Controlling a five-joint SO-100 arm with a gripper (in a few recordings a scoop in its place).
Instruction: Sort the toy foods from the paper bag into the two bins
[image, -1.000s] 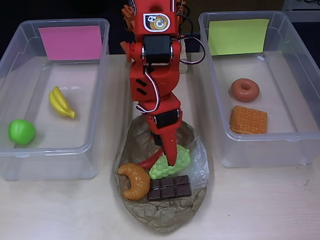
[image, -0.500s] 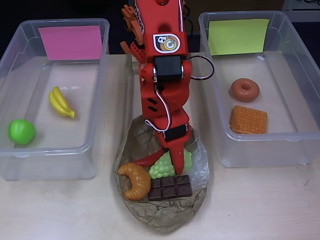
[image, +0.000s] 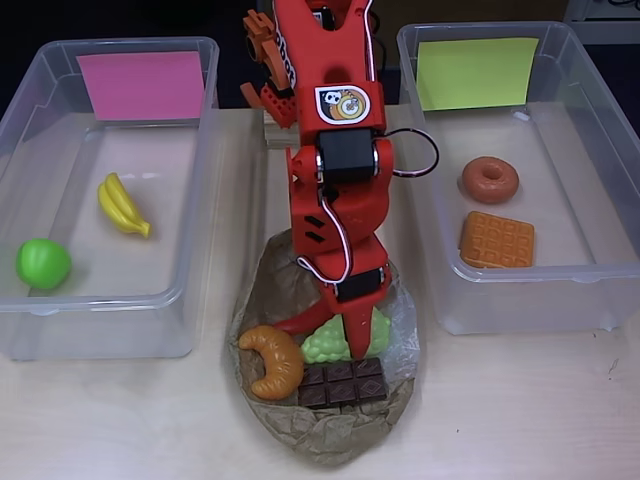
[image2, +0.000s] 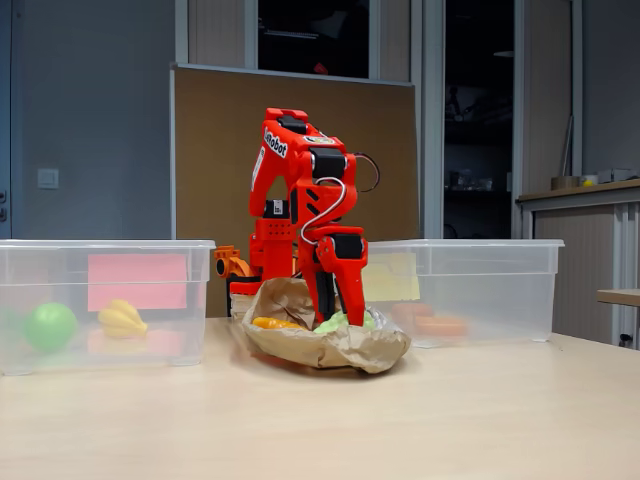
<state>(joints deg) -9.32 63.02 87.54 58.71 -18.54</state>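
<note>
Gripper down in the paper bag, picking among the remaining toy foods.

We find the red arm's gripper (image: 352, 338) lowered into the paper bag (image: 330, 435) at the table's front centre, its tip over the pale green grapes (image: 322, 343), beside the chocolate bar (image: 342, 382); the croissant (image: 272, 360) lies at the bag's left and a red chili (image: 300, 322) is partly hidden. The fingers stand partly open; we cannot tell whether they are moving. The pink-sheet bin (image: 200, 190) holds bananas (image: 122, 205) and an apple (image: 43, 264); the yellow-green-sheet bin (image: 440, 250) holds a donut (image: 489, 180) and a waffle (image: 496, 240). We judge a pick is in hand; next it needs a firm close on one piece, then a clean lift over a bin wall.
</note>
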